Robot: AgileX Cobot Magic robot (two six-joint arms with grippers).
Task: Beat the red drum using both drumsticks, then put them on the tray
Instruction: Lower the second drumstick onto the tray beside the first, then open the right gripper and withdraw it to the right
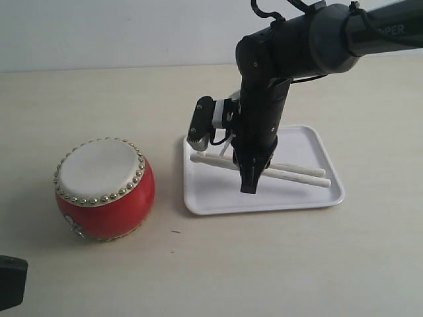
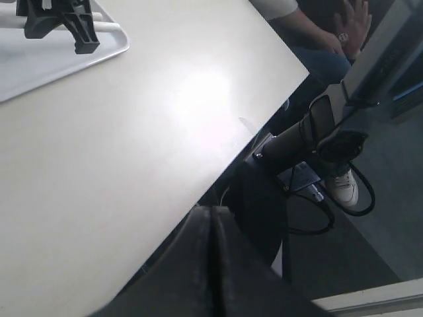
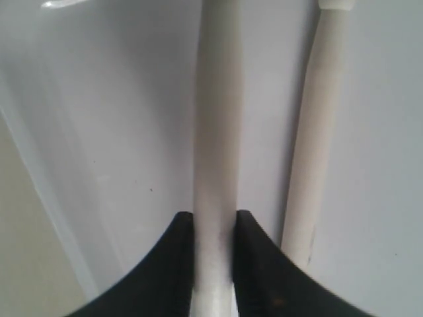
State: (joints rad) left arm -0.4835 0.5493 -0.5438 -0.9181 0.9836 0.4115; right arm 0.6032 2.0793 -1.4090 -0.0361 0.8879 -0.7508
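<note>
So here's where we're at. The drum (image 1: 106, 188) sits upright on the desk (image 1: 264, 264), skin side up, on the left of the exterior view. It's well apart from the tray (image 1: 218, 198), which lies flat to its right.

The right arm comes in from the upper right and points the right hand (image 1: 248, 187) pretty much straight down into the tray. Both sticks are in there, running roughly side by side from the tray's left rim towards its right one. The arm covers their middles in that view.

In the right wrist view we see two dark fingers (image 3: 165, 264) pressed against either side of one stick (image 3: 217, 119). So that hand is narrow and clamped on it. We can't tell whether that stick is resting on the tray floor or sits a hair above it. The other stick (image 3: 320, 132) lies just beside it, nearly parallel, flat on the white plastic.

The left hand (image 2: 211, 210) is way off from all that. Its fingers are squeezed together with nothing between them, and it hangs by the desk's edge, well apart from the tray. From its camera we spot one corner of the tray at the far end with the right hand over it, plus a person (image 2: 317, 46) sitting past the desk edge.
</note>
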